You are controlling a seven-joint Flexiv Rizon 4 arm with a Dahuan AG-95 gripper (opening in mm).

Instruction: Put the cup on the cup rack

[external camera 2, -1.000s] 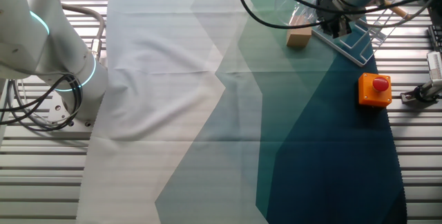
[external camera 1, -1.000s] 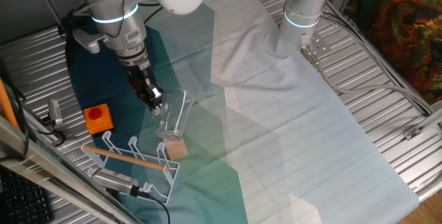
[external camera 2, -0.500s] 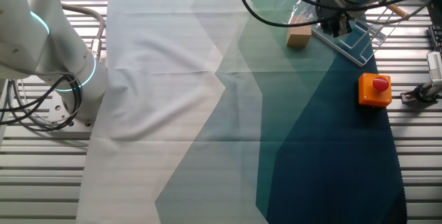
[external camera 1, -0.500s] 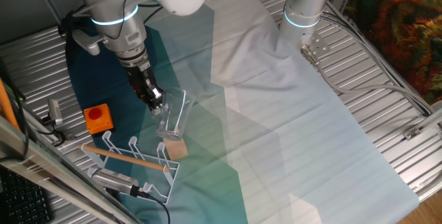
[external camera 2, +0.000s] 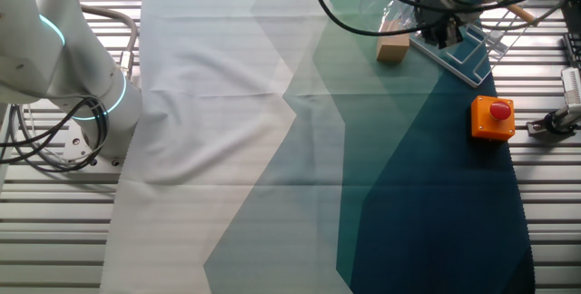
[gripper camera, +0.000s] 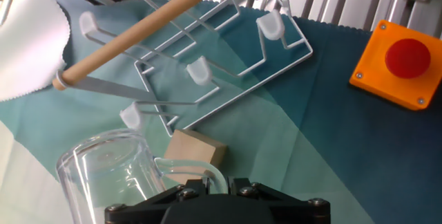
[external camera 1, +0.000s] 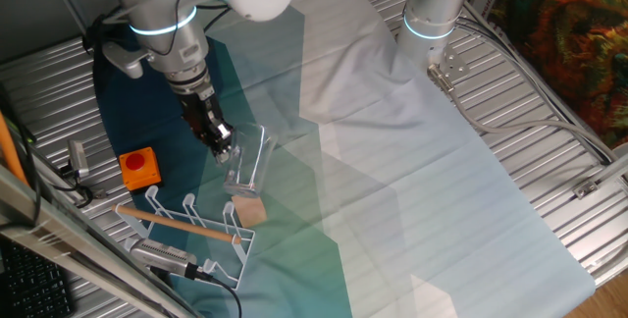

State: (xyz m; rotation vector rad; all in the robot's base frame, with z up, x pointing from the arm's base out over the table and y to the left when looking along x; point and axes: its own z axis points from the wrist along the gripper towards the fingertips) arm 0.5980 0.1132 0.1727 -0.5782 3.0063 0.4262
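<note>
The cup is clear glass and stands low at the left of the hand view, its handle curving back between my jaws. My gripper is shut on that handle. From one fixed camera the cup hangs just right of the gripper, above the teal cloth. The cup rack, white wire with looped prongs and a wooden rod across it, lies beyond the cup. The same rack sits below and left of the cup, near the table's edge. In the other fixed view the gripper is by the rack.
A tan wooden block lies between cup and rack, also the block just right of the rack. An orange box with a red button stands to the right; the same box is left of the gripper. A second arm's base stands at the back.
</note>
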